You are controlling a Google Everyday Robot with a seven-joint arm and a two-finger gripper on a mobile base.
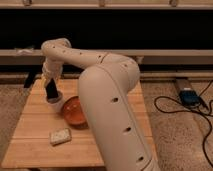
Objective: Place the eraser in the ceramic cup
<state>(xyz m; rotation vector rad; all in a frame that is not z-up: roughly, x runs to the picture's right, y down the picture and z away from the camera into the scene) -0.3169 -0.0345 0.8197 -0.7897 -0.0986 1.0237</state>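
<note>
My gripper [50, 88] hangs from the white arm over the back left of the wooden table [35, 127]. It is opening around the black eraser [50, 91], which is upright. The eraser's lower end sits at the mouth of the small whitish ceramic cup [54, 104], which stands directly under the gripper. I cannot tell whether the eraser touches the cup's inside. The arm's large white body covers the table's right half.
A wide orange bowl [75, 111] stands just right of the cup, nearly touching it. A pale speckled block [60, 136] lies nearer the front. A blue device [189, 96] and black cables [172, 107] lie on the floor at the right. A dark rail runs behind the table.
</note>
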